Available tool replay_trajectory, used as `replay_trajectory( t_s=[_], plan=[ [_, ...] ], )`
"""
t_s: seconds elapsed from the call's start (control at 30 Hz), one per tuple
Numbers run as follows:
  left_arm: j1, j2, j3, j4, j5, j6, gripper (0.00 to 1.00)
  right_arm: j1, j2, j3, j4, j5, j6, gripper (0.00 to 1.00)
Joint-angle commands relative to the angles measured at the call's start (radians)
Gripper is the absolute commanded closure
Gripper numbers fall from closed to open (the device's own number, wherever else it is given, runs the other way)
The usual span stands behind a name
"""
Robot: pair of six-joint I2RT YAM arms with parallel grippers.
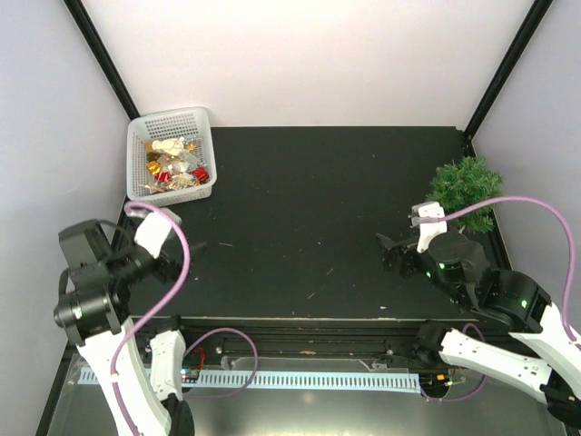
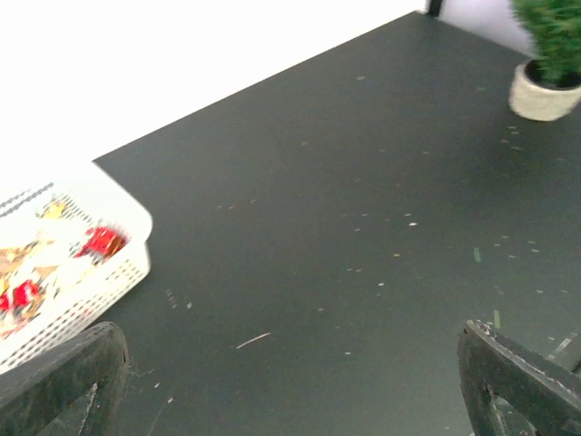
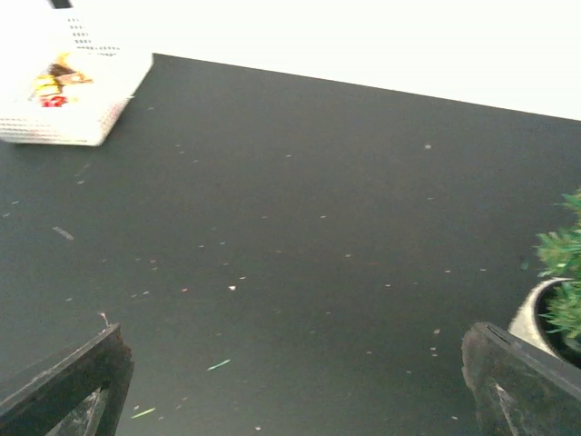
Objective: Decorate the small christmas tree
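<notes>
The small christmas tree (image 1: 465,185), bushy green with a white base, stands at the right edge of the black table (image 1: 309,227). It shows far right in the left wrist view (image 2: 548,36) and beside the right finger in the right wrist view (image 3: 565,272). My right gripper (image 1: 396,251) hangs open and empty just left of the tree, pointing left (image 3: 298,363). My left gripper (image 1: 184,252) stands open and empty at the table's near left, a little in front of the ornament basket (image 2: 295,363).
A white mesh basket (image 1: 171,154) with red and gold ornaments sits at the back left corner, also seen in both wrist views (image 2: 109,272) (image 3: 82,109). Black frame posts (image 1: 504,68) rise at the back corners. Small flecks dot the table.
</notes>
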Motion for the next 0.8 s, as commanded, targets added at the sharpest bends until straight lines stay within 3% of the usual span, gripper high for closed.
replay_trajectory(
  t_s=[0.0,0.13,0.3,0.5,0.63,0.77],
  plan=[
    [-0.005,0.105,0.028,0.147,-0.164,-0.117,0.01,-0.002,0.062,0.041,0.017,0.158,0.003,0.00],
    [-0.015,0.188,0.000,0.217,-0.251,-0.153,0.02,-0.086,0.169,0.101,0.015,0.187,0.008,0.00],
    [-0.081,0.231,-0.061,0.307,-0.352,-0.181,0.02,-0.413,0.222,0.172,0.103,0.040,-0.030,0.00],
    [-0.224,0.236,-0.165,0.377,-0.380,-0.248,0.02,-0.503,0.371,0.317,0.141,0.183,0.003,0.00],
    [-0.315,0.236,-0.233,0.421,-0.394,-0.283,0.01,-0.652,0.408,0.340,0.177,0.120,0.049,0.00],
    [-0.336,0.245,-0.273,0.448,-0.345,-0.303,0.01,-0.746,0.447,0.331,0.171,0.067,0.069,0.00]
  ],
)
